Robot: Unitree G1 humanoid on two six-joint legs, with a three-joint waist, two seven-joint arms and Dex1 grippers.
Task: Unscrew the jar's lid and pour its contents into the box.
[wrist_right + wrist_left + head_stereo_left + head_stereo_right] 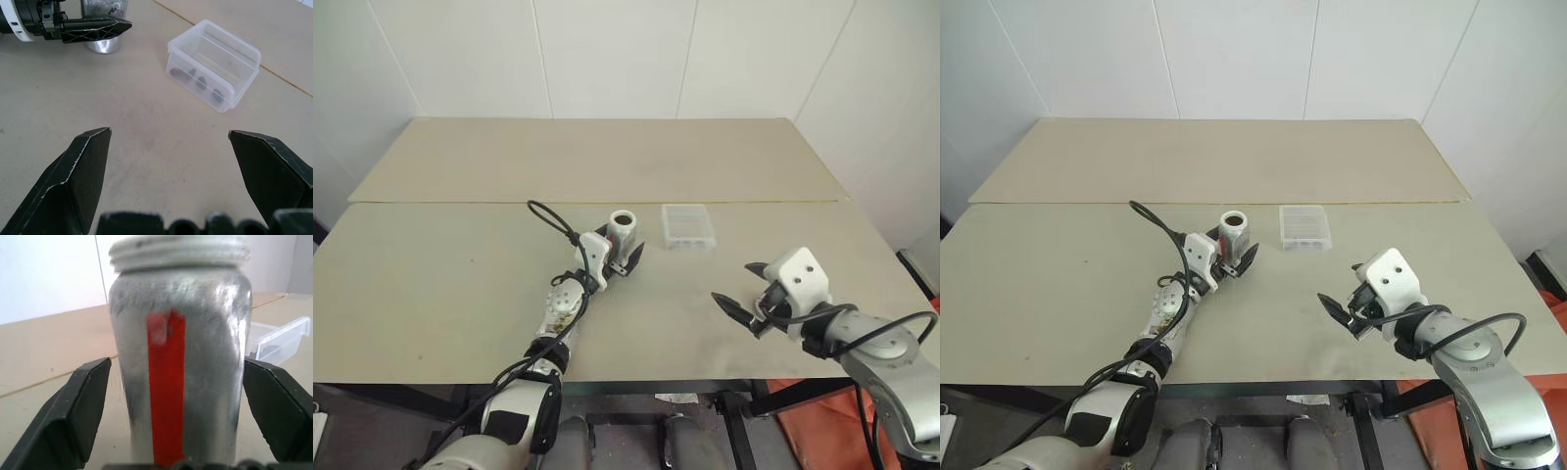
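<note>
Jar [624, 228]: upright on the counter [460, 284], lid off, just left of the box [688, 226].
Box: dark pieces already inside.
Left hand [625, 259]: fingers apart, flanking the jar.
Right hand [736, 290]: apart, empty.
Advice: withdraw straight back, avoid tipping the jar.

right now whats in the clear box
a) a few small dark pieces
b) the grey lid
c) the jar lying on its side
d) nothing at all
a) The right wrist view shows several small dark pieces lying on the bottom of the box, while the jar stands upright apart from it, between the open fingers of the left gripper.
</note>
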